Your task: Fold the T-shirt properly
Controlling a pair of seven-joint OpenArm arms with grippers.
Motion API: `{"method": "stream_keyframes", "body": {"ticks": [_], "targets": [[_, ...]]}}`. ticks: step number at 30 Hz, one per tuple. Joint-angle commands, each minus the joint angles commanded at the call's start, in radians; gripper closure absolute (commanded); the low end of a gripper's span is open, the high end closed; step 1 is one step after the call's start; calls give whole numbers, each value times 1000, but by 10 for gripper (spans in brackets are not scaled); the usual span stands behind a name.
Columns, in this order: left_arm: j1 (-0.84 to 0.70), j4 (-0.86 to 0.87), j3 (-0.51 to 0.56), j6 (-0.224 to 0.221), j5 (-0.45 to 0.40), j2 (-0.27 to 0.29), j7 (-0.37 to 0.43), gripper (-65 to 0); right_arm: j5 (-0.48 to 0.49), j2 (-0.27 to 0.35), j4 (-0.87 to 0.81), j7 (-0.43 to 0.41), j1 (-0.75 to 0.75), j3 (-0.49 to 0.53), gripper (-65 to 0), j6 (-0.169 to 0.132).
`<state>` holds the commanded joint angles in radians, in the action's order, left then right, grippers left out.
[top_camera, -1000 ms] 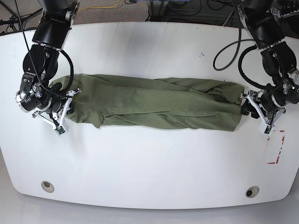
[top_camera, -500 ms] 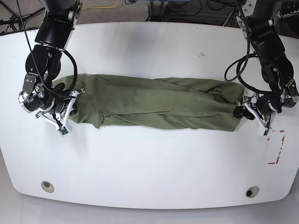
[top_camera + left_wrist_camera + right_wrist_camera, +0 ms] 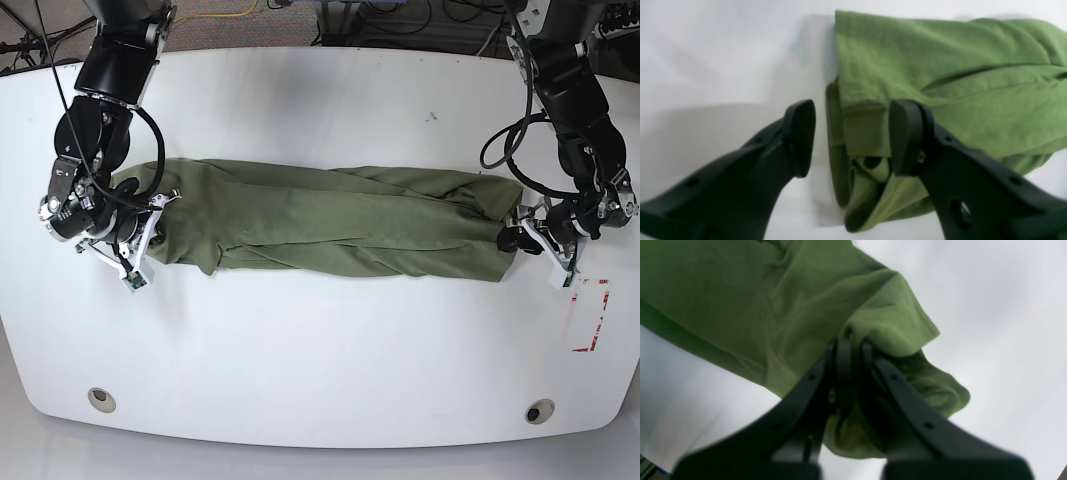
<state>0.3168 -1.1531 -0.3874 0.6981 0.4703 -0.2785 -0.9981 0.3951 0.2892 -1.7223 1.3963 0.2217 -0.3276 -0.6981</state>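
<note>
Garment: T-shirt (image 3: pixel 330 222), olive green, lying as a long narrow band across the middle of the white surface (image 3: pixel 320 360), running left to right in the base view.
Material: judged soft, light and limp; it should drape and sag wherever unsupported, and layers may slide over one another.
Layering: several thicknesses stacked at the right end, with hemmed edges and an open pocket of folds visible in the left wrist view.
Left fingers: left gripper (image 3: pixel 848 135) with fingers spread wide, straddling the stacked hem edge at the right end of the band; one finger (image 3: pixel 800 136) over bare surface, the other against the cloth; not clamped.
Right fingers: right gripper (image 3: pixel 849 350) with fingers pressed together on a bunched fold at the left end of the band.
Grasp zone: end edges of the band, all layers together; a single-layer grip is judged likely to peel the fold apart.
Risk: uneven lift at the two ends is judged likely to twist or wrinkle the band.
</note>
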Motion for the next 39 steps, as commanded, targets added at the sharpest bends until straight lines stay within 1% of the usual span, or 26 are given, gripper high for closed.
{"method": "stream_keyframes", "body": {"ticks": [3,6,8,12,17,20,25,35,39], "targets": [[0,-2,37,0,0,0,0,-235,-2,0,2,0,0,0,0,0],[2,5,68,0,0,2,3,-143,0,0,3,0,0,0,0,0],[5,6,80,0,0,2,3,-100,0,0,3,0,0,0,0,0],[5,5,87,0,0,12,2,-56,2,0,-2,0,0,-2,0,0],[6,-3,87,0,0,12,0,0,-2,0,3,0,0,-2,0,0],[8,-18,86,0,0,12,-2,0,-5,0,3,0,8,-2,0,0],[-3,-149,81,0,0,12,-12,0,-8,2,5,0,14,-2,0,0],[-14,-390,80,0,2,12,-149,0,-8,8,5,-24,20,-2,0,0],[-8,-468,80,0,2,12,-178,0,-9,8,17,-24,44,-2,0,0]]}}
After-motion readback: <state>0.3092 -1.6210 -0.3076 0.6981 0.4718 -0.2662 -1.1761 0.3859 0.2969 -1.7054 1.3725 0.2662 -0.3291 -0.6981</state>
